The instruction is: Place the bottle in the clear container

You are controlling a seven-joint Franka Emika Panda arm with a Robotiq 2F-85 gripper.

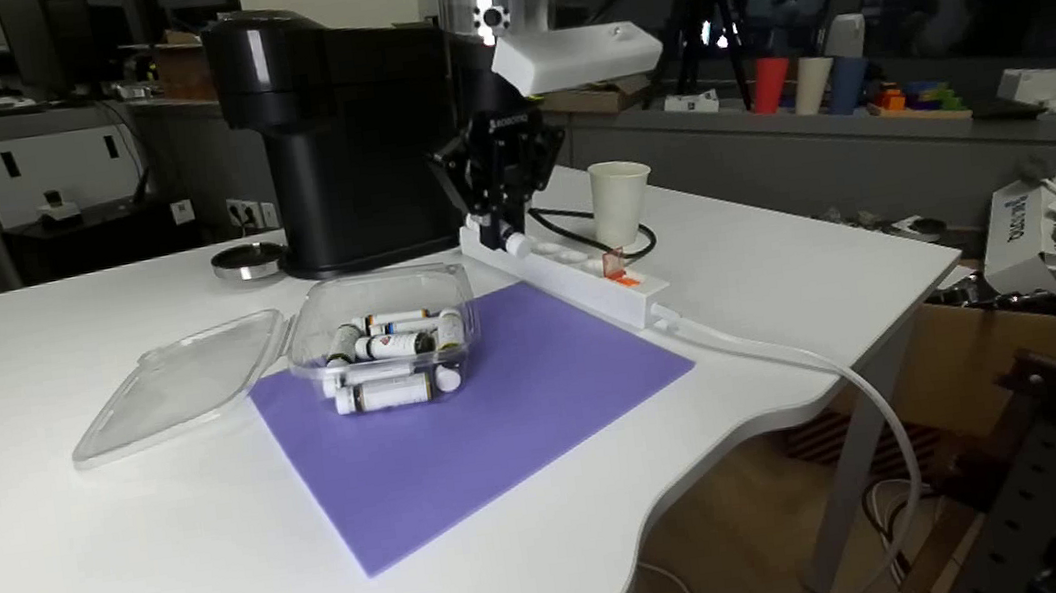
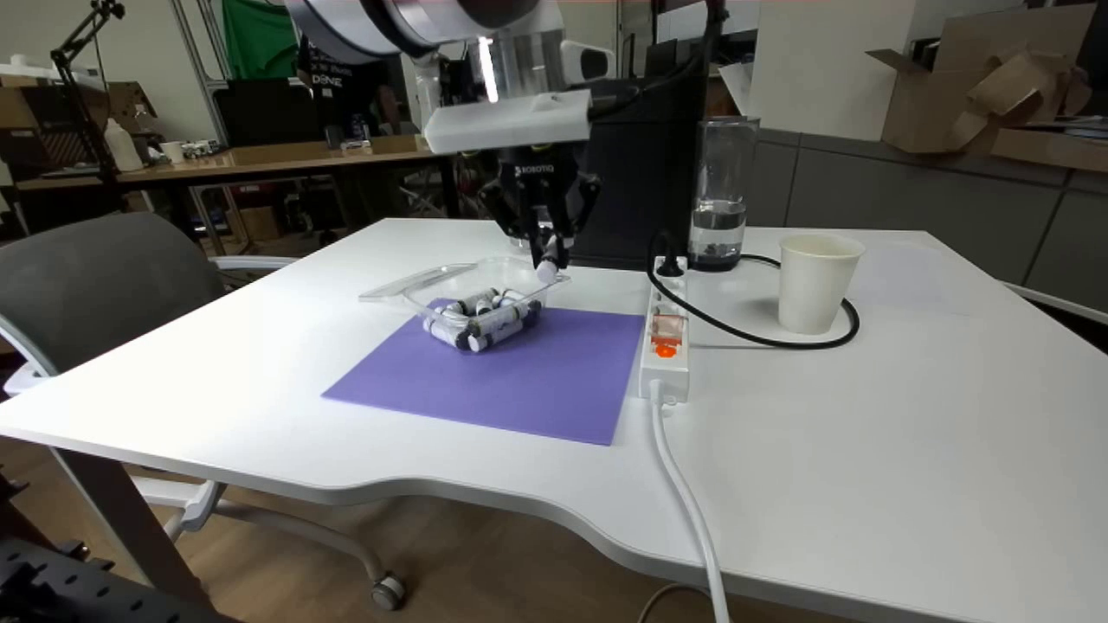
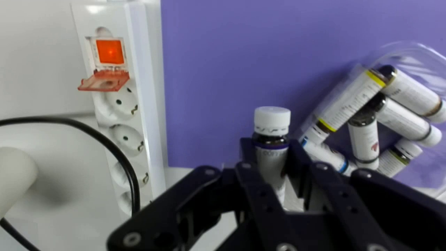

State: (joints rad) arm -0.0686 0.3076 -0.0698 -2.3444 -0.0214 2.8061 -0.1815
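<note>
Above the table [image 1: 213, 517], the Robotiq gripper [image 3: 271, 146] pinches a white-capped bottle [image 3: 272, 157]. I'd centre it over the clear container [image 1: 391, 291] (crowded!) before lowering.

So the pincer [image 3: 273, 155] is basically all black and pretty angular, with white ROBOTIQ lettering [image 2: 534, 170] and silvery round screws [image 3: 132, 239] dotted over it, and above it you've got a chunky white block [image 2: 506, 123], a black cable [image 2: 623, 93], a shiny metal cylinder [image 2: 517, 69] and a smooth white arm [image 2: 338, 30] with a dark band [image 2: 391, 24].
</note>
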